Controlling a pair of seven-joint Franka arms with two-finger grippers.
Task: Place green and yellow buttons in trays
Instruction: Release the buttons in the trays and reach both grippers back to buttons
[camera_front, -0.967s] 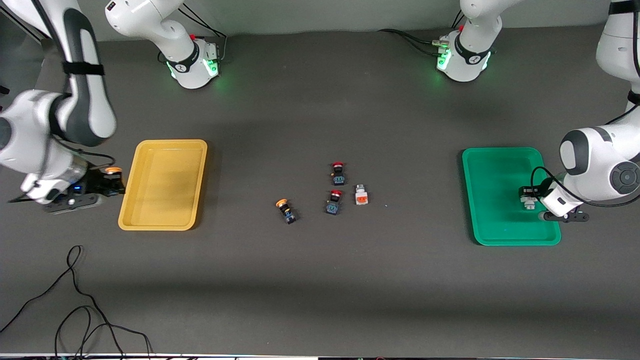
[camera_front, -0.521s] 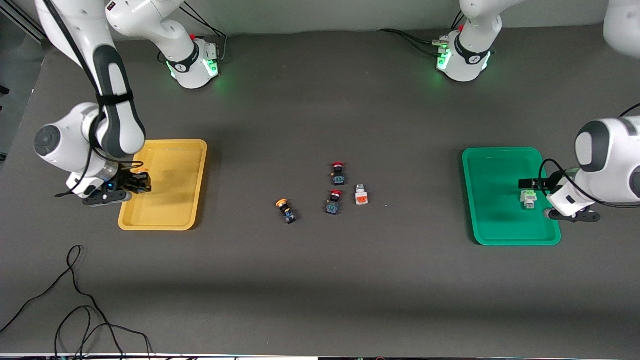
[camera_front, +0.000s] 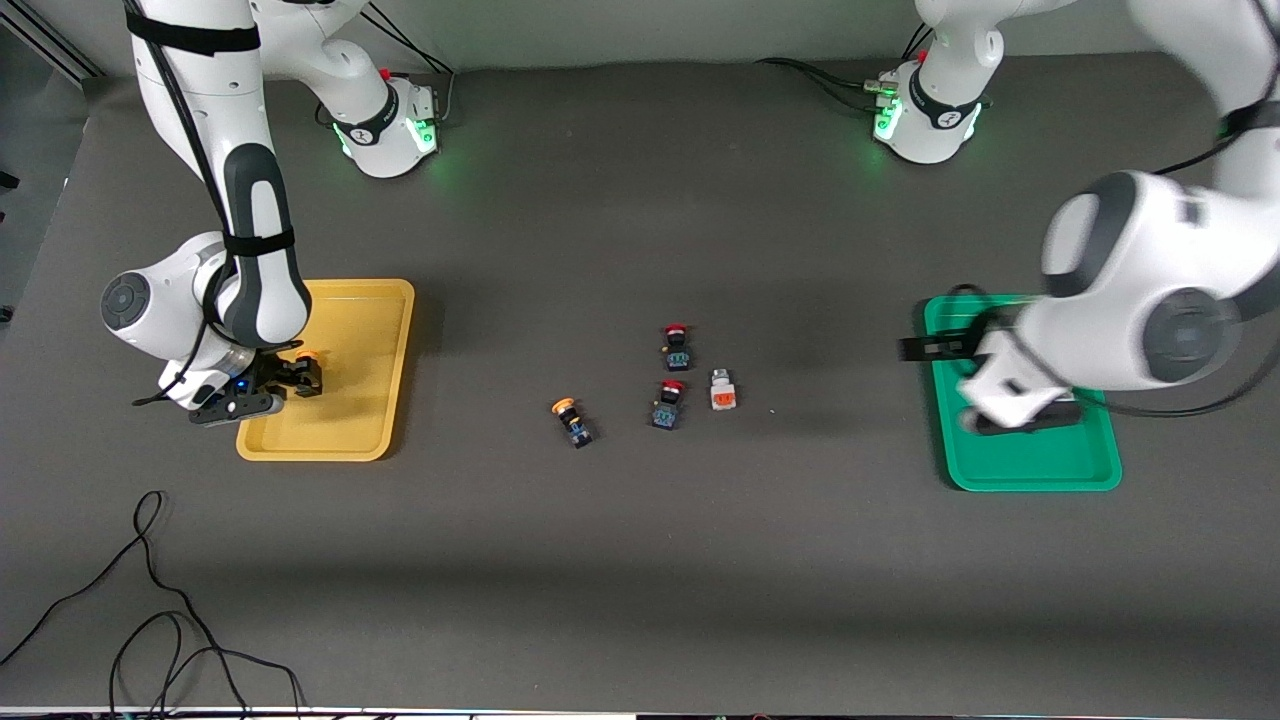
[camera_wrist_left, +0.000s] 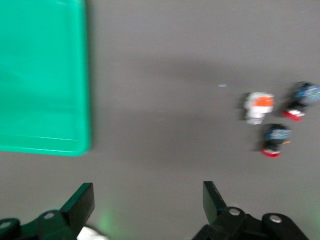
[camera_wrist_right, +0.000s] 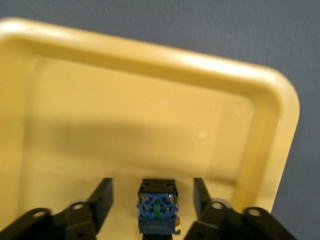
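Note:
My right gripper is low inside the yellow tray, open. A yellow-capped button with a black-and-blue body sits between its fingers, with a gap on each side. Another yellow-capped button lies on the table near the middle. My left gripper hangs over the edge of the green tray that faces the table's middle. In the left wrist view this gripper is open with only bare table between its fingers. The left arm covers much of the green tray, so the green button is hidden.
Two red-capped buttons and a white one with an orange face lie together mid-table, beside the loose yellow-capped one. Black cables trail over the table's front corner at the right arm's end.
My right gripper carried the yellow-capped button over the yellow tray, lowered and opened off it. My left gripper opened over the green tray, then swung toward the table's middle.

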